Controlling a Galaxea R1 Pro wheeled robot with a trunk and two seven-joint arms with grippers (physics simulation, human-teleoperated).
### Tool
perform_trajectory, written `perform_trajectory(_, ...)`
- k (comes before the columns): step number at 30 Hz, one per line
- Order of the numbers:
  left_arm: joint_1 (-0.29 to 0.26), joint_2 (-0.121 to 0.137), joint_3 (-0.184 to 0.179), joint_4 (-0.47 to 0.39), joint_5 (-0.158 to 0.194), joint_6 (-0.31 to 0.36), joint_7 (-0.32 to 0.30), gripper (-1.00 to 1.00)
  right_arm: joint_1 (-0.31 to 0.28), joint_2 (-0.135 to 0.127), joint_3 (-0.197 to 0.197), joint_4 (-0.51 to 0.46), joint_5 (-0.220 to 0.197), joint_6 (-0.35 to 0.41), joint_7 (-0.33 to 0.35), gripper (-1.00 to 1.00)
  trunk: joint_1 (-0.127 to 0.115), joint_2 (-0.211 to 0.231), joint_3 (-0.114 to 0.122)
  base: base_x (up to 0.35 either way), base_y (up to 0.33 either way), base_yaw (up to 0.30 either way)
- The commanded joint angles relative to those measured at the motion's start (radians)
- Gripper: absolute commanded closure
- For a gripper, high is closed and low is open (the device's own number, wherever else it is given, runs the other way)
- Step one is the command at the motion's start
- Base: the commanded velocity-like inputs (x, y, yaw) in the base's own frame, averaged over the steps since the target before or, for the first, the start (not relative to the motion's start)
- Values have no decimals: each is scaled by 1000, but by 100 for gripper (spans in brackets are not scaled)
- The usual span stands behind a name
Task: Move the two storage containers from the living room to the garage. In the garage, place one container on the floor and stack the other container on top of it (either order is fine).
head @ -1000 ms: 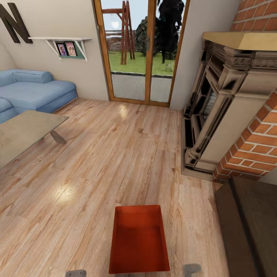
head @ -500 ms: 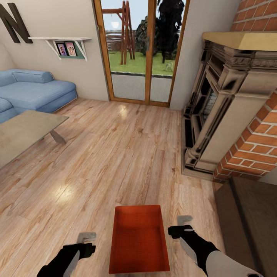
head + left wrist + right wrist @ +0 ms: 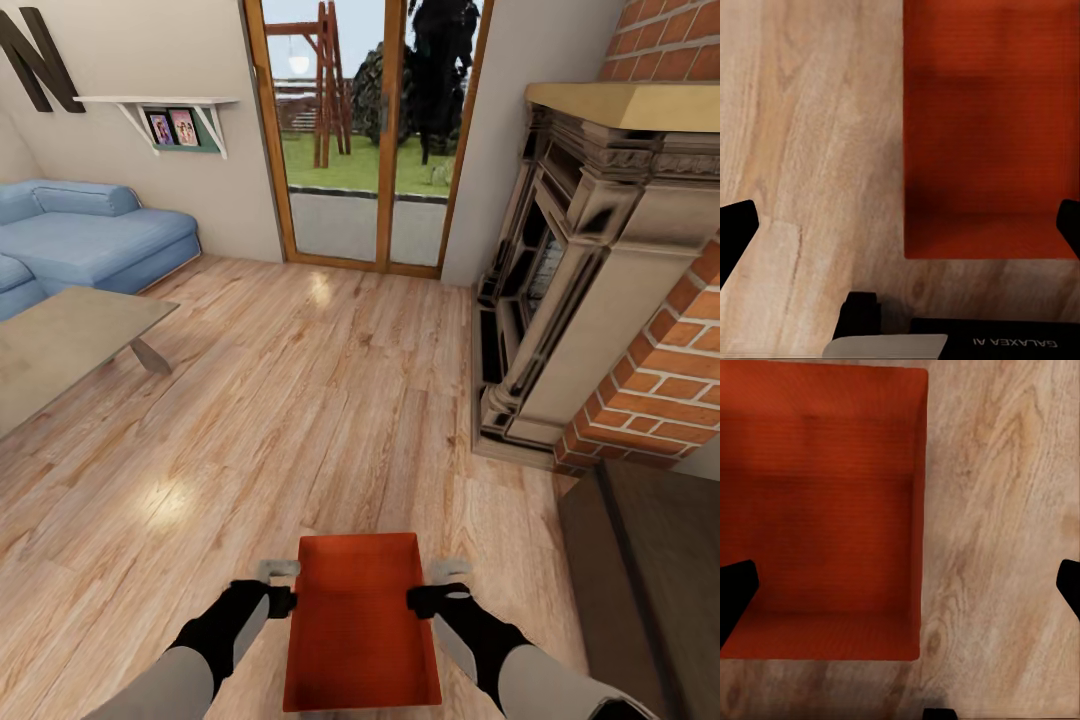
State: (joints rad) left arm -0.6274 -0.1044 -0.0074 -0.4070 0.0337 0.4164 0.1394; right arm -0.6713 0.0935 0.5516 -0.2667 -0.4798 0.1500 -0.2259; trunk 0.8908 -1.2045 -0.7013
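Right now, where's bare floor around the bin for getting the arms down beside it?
Bare planks flank the bin on both long sides, where the left end effector and right end effector hover. Ahead is open toward the glass door. Tighter right: dark cabinet and fireplace.

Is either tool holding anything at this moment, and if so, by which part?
Nothing is held. The left tool and right tool are open, each straddling a long side wall of the storage container, which sits on the wood floor.
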Motion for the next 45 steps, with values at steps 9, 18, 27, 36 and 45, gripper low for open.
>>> perform_trajectory(9, -26, -18, -2, 108, 3, -56, 12, -100, -1, 15, 8, 41, -6, -30, -8, -100, 0, 0, -1, 0, 0, 0)
perform_trajectory(18, -26, -20, 0, 129, 8, -60, 24, -100, -1, 11, 8, 49, -8, -55, -9, -100, 0, 0, -1, 0, 0, 0)
perform_trajectory(27, -26, -21, 3, 130, 14, -138, 25, -100, -1, 11, 8, 50, -8, -58, -9, -100, 0, 0, -1, 0, 0, 0)
perform_trajectory(36, -26, -20, 2, 115, 11, -146, 25, -100, -1, 3, 8, 49, -8, -58, -9, -100, 0, 0, -1, 0, 0, 0)
perform_trajectory(45, -26, -20, 1, 88, 10, -144, 25, -100, -35, 6, 7, 50, -8, -58, -9, -100, 0, 0, -1, 0, 0, 0)
